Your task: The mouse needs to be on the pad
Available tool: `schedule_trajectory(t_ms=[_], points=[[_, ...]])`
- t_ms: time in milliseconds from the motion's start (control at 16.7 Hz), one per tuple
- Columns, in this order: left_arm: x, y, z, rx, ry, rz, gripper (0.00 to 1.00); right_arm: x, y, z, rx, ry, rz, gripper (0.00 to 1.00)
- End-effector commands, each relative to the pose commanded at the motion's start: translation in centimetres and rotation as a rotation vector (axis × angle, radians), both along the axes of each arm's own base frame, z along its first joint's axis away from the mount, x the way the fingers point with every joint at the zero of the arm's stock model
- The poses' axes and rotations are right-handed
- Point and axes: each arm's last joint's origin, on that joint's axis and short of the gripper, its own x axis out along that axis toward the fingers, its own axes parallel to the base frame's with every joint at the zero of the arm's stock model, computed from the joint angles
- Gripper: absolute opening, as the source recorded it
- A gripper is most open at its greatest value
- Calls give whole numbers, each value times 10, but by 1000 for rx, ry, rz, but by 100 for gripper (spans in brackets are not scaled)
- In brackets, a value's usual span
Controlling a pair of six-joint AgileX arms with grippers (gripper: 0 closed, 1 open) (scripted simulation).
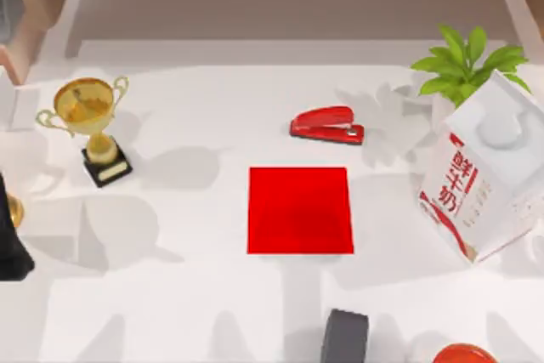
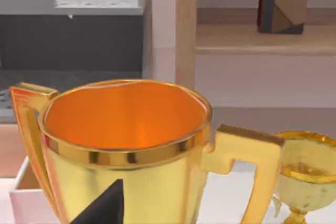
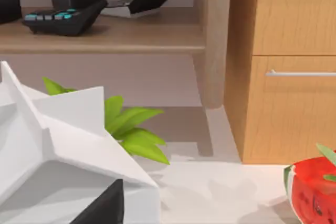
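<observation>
The pad [image 1: 300, 210] is a flat red square lying at the middle of the table with nothing on it. Below it, at the table's front edge, sits the mouse [image 1: 344, 337], a dark grey rounded body partly cut off by the picture's edge. About a mouse-length of white table separates the two. My left arm [image 1: 8, 244] is parked at the far left edge, far from both. A dark tip of the left gripper [image 2: 102, 208] shows against a gold cup, and a dark tip of the right gripper [image 3: 102, 207] shows against a white carton.
A red stapler [image 1: 327, 125] lies just behind the pad. At the right stand a tilted milk carton [image 1: 480, 184] and a green plant [image 1: 467, 61]. A gold trophy [image 1: 89, 121] stands back left, a red round object [image 1: 463, 353] front right.
</observation>
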Motion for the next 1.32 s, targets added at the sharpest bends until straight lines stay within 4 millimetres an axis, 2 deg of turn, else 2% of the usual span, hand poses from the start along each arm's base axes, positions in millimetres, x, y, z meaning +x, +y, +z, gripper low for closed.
schedule_trajectory(t_ms=[300, 480, 660, 840, 1020, 1140, 1320], points=[[0, 0, 0, 0, 0, 0, 100, 1, -1, 8, -62, 52, -9, 100], [0, 0, 0, 0, 0, 0, 100, 7, -4, 25, -216, 179, -17, 100], [0, 0, 0, 0, 0, 0, 100, 21, -9, 48, -444, 366, 11, 100], [0, 0, 0, 0, 0, 0, 100, 47, -17, 70, -707, 585, 110, 100], [0, 0, 0, 0, 0, 0, 100, 84, -30, 83, -962, 801, 300, 100], [0, 0, 0, 0, 0, 0, 100, 112, -41, 85, -1108, 921, 473, 100], [0, 0, 0, 0, 0, 0, 100, 153, -59, 77, -1274, 1042, 774, 100]])
